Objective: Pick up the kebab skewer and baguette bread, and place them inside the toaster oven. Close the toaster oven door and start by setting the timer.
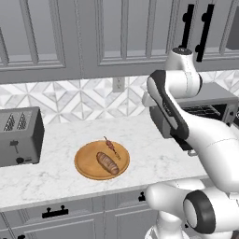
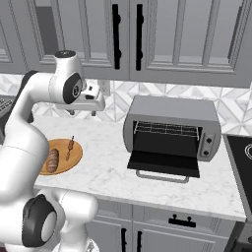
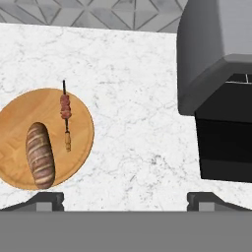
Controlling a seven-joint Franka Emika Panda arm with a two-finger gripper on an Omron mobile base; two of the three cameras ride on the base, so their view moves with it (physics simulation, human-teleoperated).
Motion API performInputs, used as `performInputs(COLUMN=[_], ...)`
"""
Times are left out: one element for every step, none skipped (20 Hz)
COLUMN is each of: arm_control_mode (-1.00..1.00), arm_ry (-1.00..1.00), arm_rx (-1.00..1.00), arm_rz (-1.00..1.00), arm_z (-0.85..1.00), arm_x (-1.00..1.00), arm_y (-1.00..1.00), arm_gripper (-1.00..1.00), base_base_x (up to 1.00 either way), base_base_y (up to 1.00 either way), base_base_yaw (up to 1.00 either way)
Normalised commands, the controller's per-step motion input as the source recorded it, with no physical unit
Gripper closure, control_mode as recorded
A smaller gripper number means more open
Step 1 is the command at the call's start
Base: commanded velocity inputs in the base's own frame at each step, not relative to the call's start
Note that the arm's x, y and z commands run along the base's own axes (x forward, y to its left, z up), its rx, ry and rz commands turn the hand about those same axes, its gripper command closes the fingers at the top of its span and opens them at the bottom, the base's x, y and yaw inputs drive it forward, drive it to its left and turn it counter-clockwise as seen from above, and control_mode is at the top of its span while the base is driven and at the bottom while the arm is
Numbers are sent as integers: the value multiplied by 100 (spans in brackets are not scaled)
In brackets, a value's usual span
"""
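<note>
Two food items are sitting on the round wooden board (image 3: 74, 147) at the left of the hand view: the baguette bread (image 3: 40, 155), a short golden-brown loaf with a slashed crust, and just to its right the kebab skewer (image 3: 65, 114), a thin stick with small reddish-brown chunks near its upper end. Neither is touching the other, and both are lying with long axes roughly parallel, running up-down in the hand view. You are hovering the gripper (image 3: 125, 199) high over bare marble worktop (image 3: 133, 98), jaws standing wide and holding nothing, so the skewer is lying to the left of the jaws, near but clearly apart. Judging from this, the coming move is calling for a shift left and down, with the jaws closing across the thin stick, not along it; the stick is looking slim and easy to miss. Further right, the toaster oven (image 2: 172, 115) is sitting as a grey metal box, wire rack showing, with the toaster oven door (image 2: 165, 162) hanging open, dark panel flat, silver bar handle in front.
</note>
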Motion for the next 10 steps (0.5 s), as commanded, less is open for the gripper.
performInputs(arm_control_mode=[100, 100, 100, 100, 100, 100, 100, 100, 100, 100], arm_ry=[0, 0, 0, 0, 0, 0, 0, 0, 0, 0], arm_rx=[0, 0, 0, 0, 0, 0, 0, 0, 0, 0], arm_rz=[0, 0, 0, 0, 0, 0, 0, 0, 0, 0], arm_z=[0, 0, 0, 0, 0, 0, 0, 0, 0, 0], arm_x=[0, 0, 0, 0, 0, 0, 0, 0, 0, 0], arm_y=[0, 0, 0, 0, 0, 0, 0, 0, 0, 0], arm_gripper=[-100, -100, -100, -100, -100, -100, -100, -100, -100, -100], base_base_x=[0, 0, 0, 0, 0, 0, 0, 0, 0, 0], base_base_y=[0, 0, 0, 0, 0, 0, 0, 0, 0, 0], base_base_yaw=[0, 0, 0, 0, 0, 0, 0, 0, 0, 0])
